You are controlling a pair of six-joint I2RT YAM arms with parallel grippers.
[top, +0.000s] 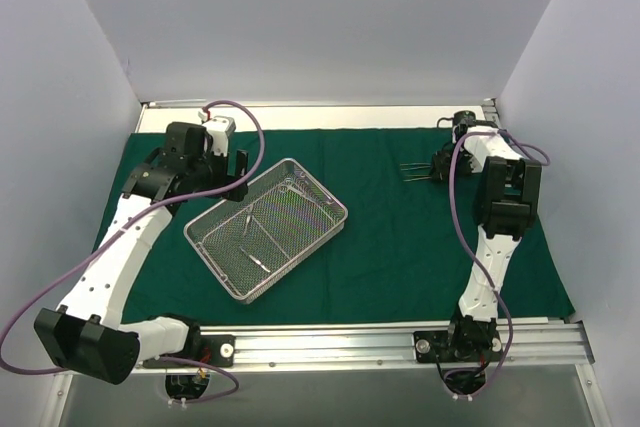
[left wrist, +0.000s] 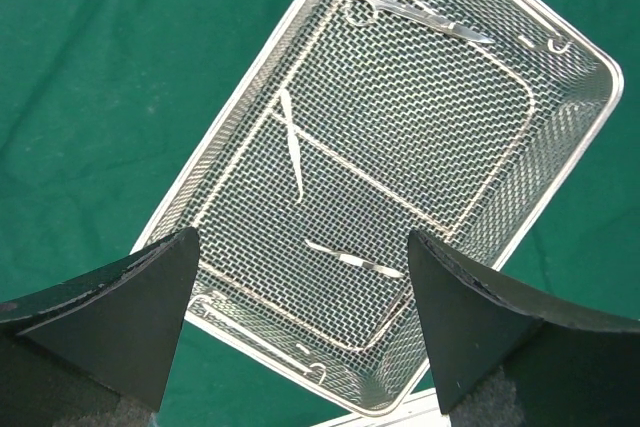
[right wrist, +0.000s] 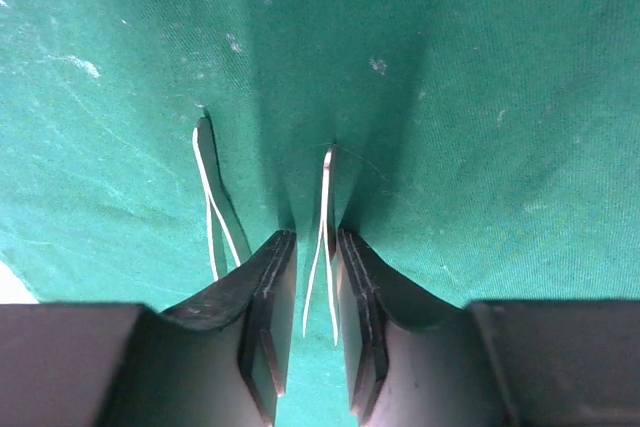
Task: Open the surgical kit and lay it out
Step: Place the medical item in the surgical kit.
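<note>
Right pincer, barely parted, straddles forceps on green drape between white walls; left pincer gapes over tray.

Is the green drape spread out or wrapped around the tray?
Spread out: the drape lies flat, with the mesh tray sitting uncovered on top of it.
</note>
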